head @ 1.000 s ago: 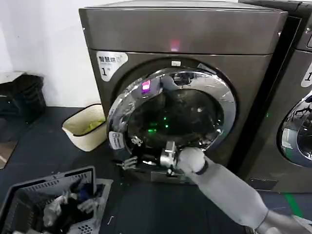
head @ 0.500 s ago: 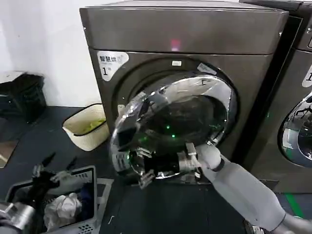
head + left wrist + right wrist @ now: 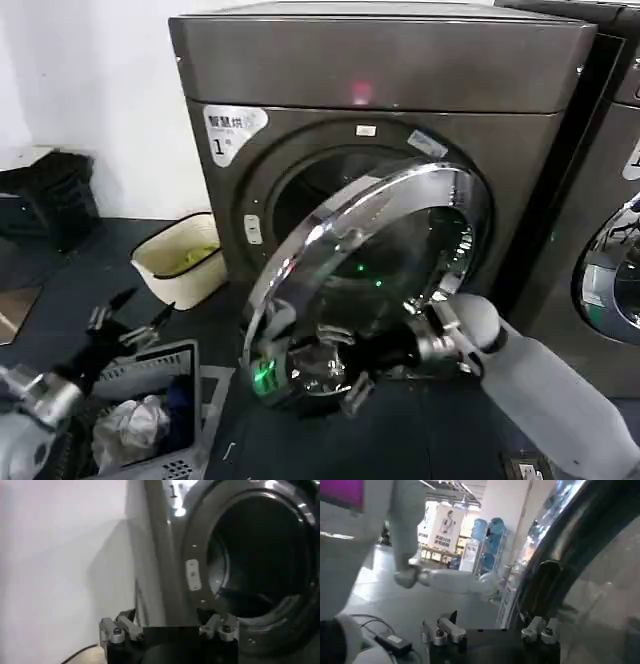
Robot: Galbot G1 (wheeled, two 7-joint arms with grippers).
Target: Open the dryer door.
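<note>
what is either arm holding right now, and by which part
The right gripper is at the lower edge of the dryer door's chrome ring; an actual grip cannot be told. The left gripper, raised over the basket, holds nothing.

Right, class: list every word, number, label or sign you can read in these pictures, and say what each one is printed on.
"1": on the white sticker at the upper left of the dryer front, beside the swung-out dryer door.
Line of characters above that "1", same sticker: too blurred to read.
Small labels above the opening and on its left rim: too small to read.
Partial sticker on the neighbouring machine: cut off, unreadable.
</note>
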